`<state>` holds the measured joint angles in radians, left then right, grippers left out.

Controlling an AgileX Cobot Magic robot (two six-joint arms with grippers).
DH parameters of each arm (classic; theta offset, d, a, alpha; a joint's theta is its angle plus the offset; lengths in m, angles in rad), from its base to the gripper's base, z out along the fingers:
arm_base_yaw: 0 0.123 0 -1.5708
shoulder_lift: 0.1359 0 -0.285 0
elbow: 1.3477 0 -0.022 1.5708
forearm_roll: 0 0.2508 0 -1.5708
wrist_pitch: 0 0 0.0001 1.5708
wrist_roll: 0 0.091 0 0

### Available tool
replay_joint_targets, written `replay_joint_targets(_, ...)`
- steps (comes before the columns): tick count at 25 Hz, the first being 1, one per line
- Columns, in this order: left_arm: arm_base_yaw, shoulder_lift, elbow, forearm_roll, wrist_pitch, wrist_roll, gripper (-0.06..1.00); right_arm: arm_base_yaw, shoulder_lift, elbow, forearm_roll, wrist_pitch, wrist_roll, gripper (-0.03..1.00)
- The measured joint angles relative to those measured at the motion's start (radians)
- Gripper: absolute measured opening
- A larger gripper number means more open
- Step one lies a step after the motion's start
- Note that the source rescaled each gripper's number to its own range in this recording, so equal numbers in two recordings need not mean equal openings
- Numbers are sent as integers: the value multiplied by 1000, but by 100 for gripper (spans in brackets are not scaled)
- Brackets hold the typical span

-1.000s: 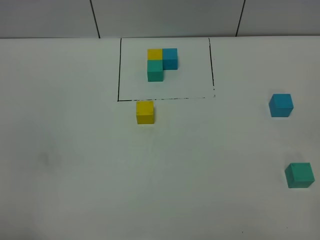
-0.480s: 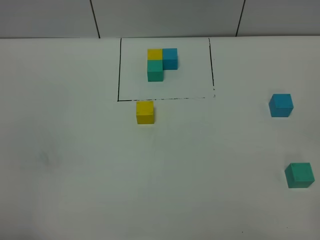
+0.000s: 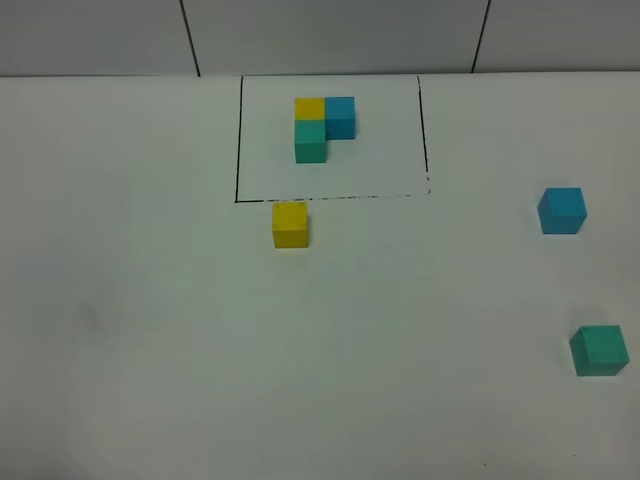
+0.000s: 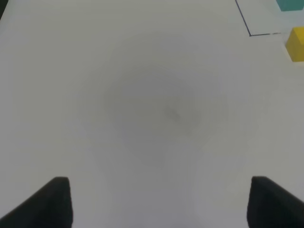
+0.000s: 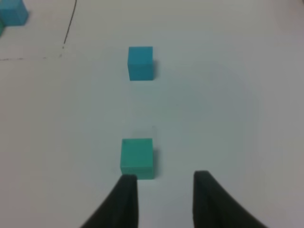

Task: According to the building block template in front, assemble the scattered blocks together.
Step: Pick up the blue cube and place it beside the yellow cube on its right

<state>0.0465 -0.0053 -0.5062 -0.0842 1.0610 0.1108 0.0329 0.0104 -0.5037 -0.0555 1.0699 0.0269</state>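
Note:
The building block template (image 3: 322, 128) is an L of yellow, blue and teal cubes inside a black-lined rectangle at the far middle of the table. The loose yellow cube (image 3: 290, 224) sits just in front of the frame's near line and shows in the left wrist view (image 4: 296, 44). The loose blue cube (image 3: 561, 210) and teal cube (image 3: 598, 350) lie at the right. Neither arm shows in the high view. My left gripper (image 4: 159, 180) is open and empty over bare table. My right gripper (image 5: 165, 176) is open and empty, with the teal cube (image 5: 137, 158) just ahead of one finger and the blue cube (image 5: 140, 62) farther on.
The white table (image 3: 150, 330) ends at a grey panelled wall (image 3: 330, 35) behind the template. A corner of the frame line (image 4: 250, 33) shows in the left wrist view. The template's blue cube (image 5: 13, 12) shows at the edge of the right wrist view.

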Motion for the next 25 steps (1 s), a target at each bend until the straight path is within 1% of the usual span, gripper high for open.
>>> replay_joint_targets(19,0,0,0,0,0,0,70,0,0,0,0,0,0,1)
replay_joint_targets(20,0,0,0,0,0,0,70,0,0,0,0,0,2,3)
replay_joint_targets(22,0,0,0,0,0,0,70,0,18,0,0,0,3,12)
replay_joint_targets(23,0,0,0,0,0,0,70,0,42,-1,0,0,3,20)
replay_joint_targets(25,0,0,0,0,0,0,70,0,113,-6,0,-10,4,42)
